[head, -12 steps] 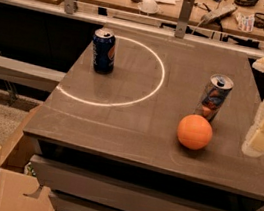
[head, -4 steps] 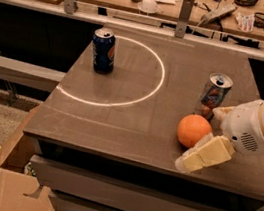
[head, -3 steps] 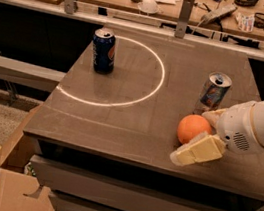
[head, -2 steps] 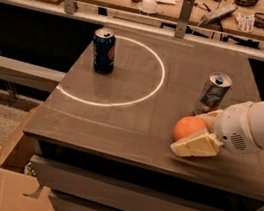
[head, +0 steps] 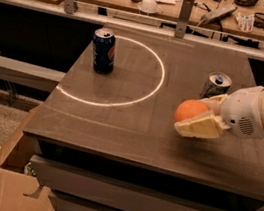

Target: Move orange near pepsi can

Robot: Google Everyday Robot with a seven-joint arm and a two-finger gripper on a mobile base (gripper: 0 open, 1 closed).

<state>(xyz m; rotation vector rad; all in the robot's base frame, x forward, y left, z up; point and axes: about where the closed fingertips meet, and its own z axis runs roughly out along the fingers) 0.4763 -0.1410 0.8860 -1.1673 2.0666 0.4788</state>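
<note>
At the left of the desk (head: 117,130) the pepsi can (head: 103,50) stood upright inside a pale arc of light. Well apart from it, toward the right edge, the orange (head: 188,110) sat between the two cream fingers of the tool (head: 197,115), one finger in front and below, the other behind. The tool looked closed on the fruit. Just behind it to the right stood a slimmer silver can (head: 216,85), close to the white arm (head: 263,110).

To carry this step well, the grip probably wanted to stay firm, since a smooth ball rolls out easily. The path should run leftward across bare desk, away from the silver can, and end short of the pepsi can so as not to knock it over.

The orange, being round, showed no long axis and no heading; no stem was visible. The pepsi can's long axis was vertical.
</note>
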